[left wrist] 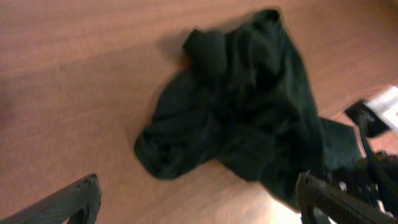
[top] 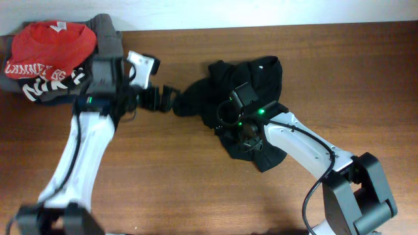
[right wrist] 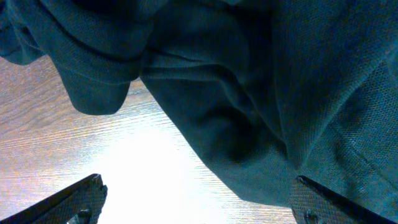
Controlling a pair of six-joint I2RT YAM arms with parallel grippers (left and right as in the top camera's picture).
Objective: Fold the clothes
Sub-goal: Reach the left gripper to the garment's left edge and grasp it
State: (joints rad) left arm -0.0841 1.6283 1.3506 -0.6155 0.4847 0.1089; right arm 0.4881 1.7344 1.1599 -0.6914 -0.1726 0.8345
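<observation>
The black garment (top: 261,75) lay crumpled in a heap near the middle of the tabletop (top: 339,59), well apart from the red shirt (top: 49,42) and grey garment (top: 108,29) piled at the far left corner. The left gripper (left wrist: 199,186) had its fingers spread wide and held nothing; it pointed at the heap's left lobe from just beside it, with bare wood under it. The right gripper (right wrist: 196,186) was equally spread and empty, set low over the heap's near side, with cloth filling most of its wrist view; whether a finger brushed the fabric could not be told. The cloth looked like a fine knit: soft, light and limp, so it would likely sag, bunch and drag its folds along when lifted, though the weave should give the pads enough bite not to slip. No hem or collar could be picked out for certain in the tangle. A sensible hold seemed to be a thin outer edge, such as the rounded flap hanging toward the left gripper, pinched through one layer only, so the heap could be drawn flat first.
</observation>
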